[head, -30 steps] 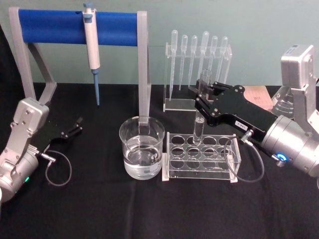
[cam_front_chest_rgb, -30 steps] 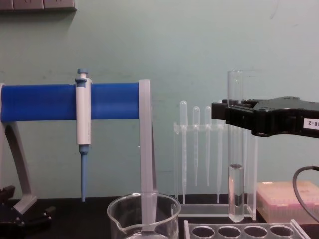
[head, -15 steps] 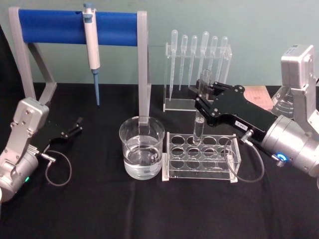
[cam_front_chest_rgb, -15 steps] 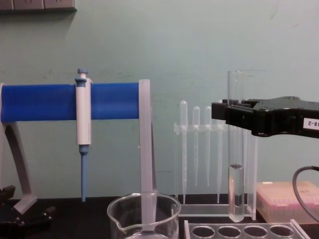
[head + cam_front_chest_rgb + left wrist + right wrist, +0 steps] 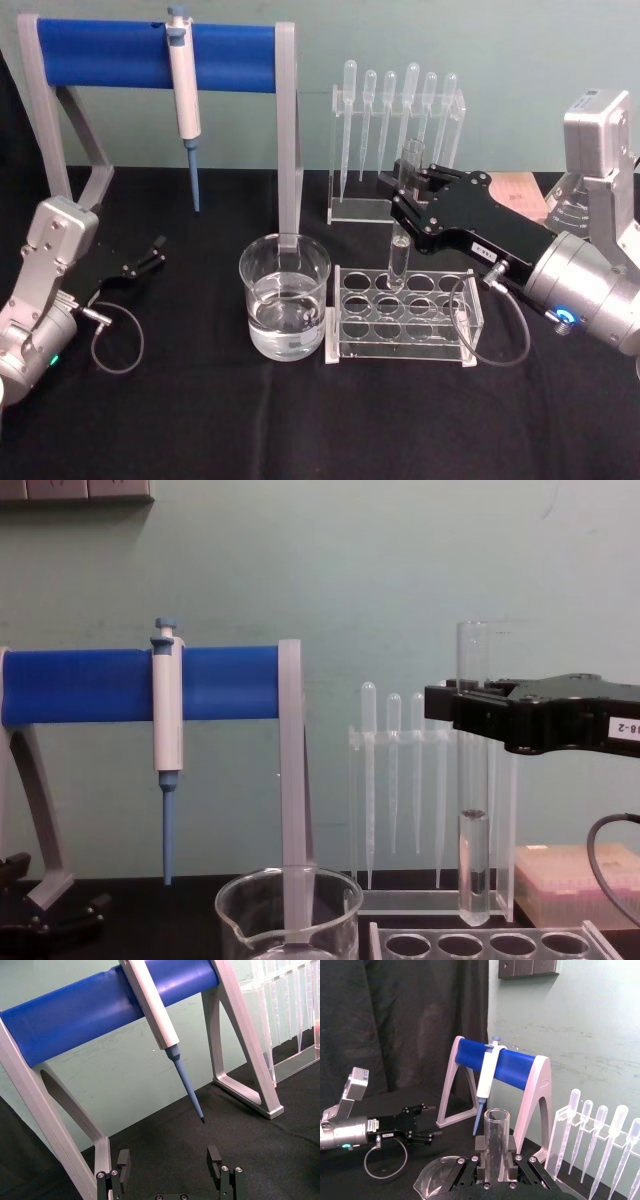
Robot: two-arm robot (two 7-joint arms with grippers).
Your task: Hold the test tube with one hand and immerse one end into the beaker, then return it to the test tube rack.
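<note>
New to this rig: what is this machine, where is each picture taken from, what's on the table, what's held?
It is a two-armed robot; each arm ends in a black gripper. Two pictures come from its head and chest, two from its wrists. On the black-clothed table stand a wide glass beaker of clear liquid, a clear plastic test tube rack, a stand of thin plastic pipettes, and a blue-barred frame with a white pipettor hanging. The right gripper holds a clear glass test tube upright, low over the rack. The left gripper lies open at the table's left.
</note>
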